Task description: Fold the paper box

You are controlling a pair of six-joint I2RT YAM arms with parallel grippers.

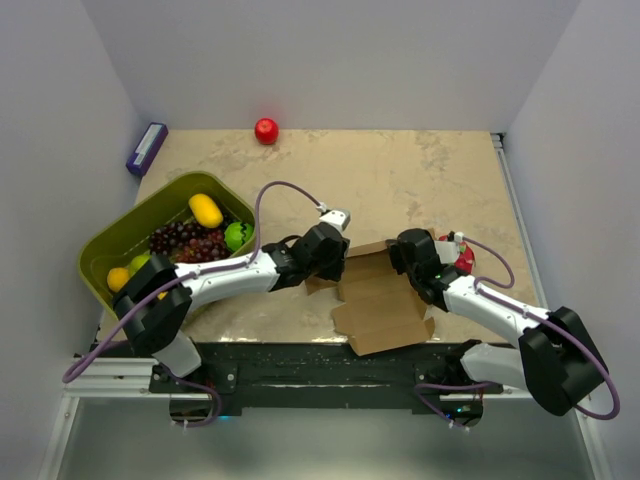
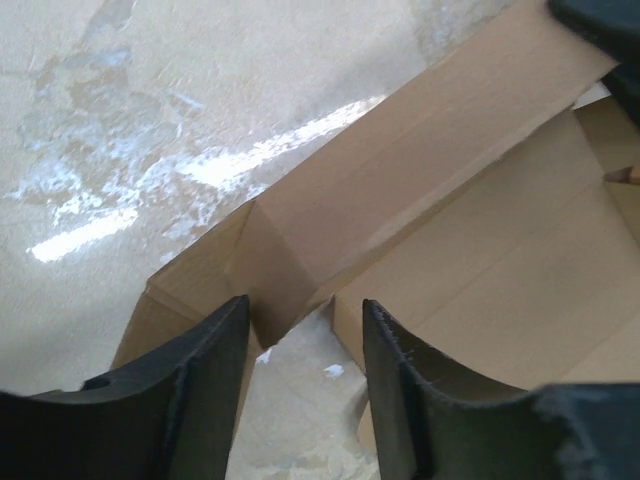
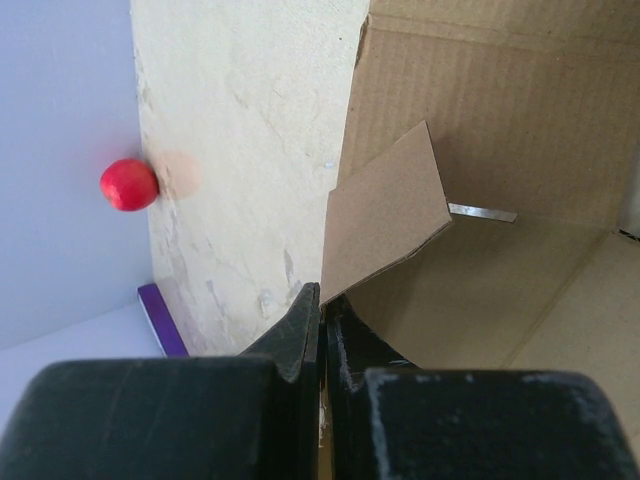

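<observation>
**Top external: paper box (image 1: 385,305) half-open between 2 arms**

I see it lying flat, panels spread, on the table (image 1: 400,180) near the front edge. My left gripper (image 2: 300,320) has its fingers apart, straddling a creased corner flap on the sheet's left side. My right gripper (image 3: 322,300) has its fingers pressed together, pinching a raised flap on the right side. A red ball (image 1: 266,130) sits by the far wall.
</observation>
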